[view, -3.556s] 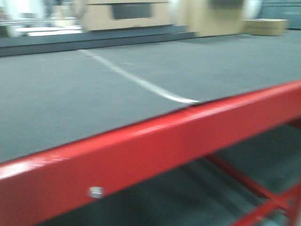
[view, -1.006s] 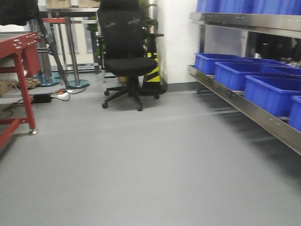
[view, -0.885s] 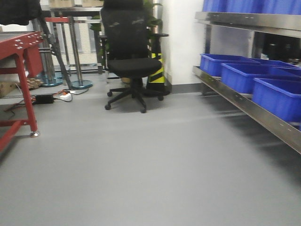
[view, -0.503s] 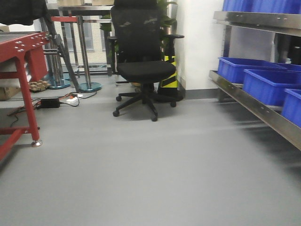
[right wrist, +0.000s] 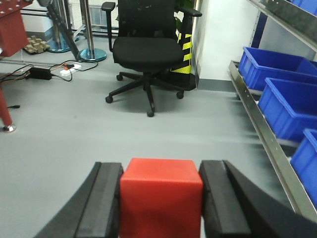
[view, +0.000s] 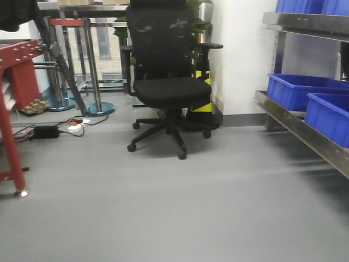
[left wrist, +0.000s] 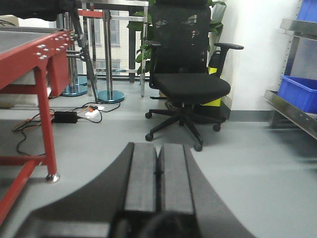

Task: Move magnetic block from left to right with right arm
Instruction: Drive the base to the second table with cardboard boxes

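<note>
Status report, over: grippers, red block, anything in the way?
Right gripper shut on the magnetic block. Left gripper shut, empty. Office chair ahead on the floor, blue bins on the shelf at right.

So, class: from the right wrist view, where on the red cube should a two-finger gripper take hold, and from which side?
Take the magnetic block by two opposite flat side faces, coming in square to the face between them. Its parallel, sharp-edged faces let flat pads sit flush, as the right gripper shows, clamped on its left and right faces.
</note>
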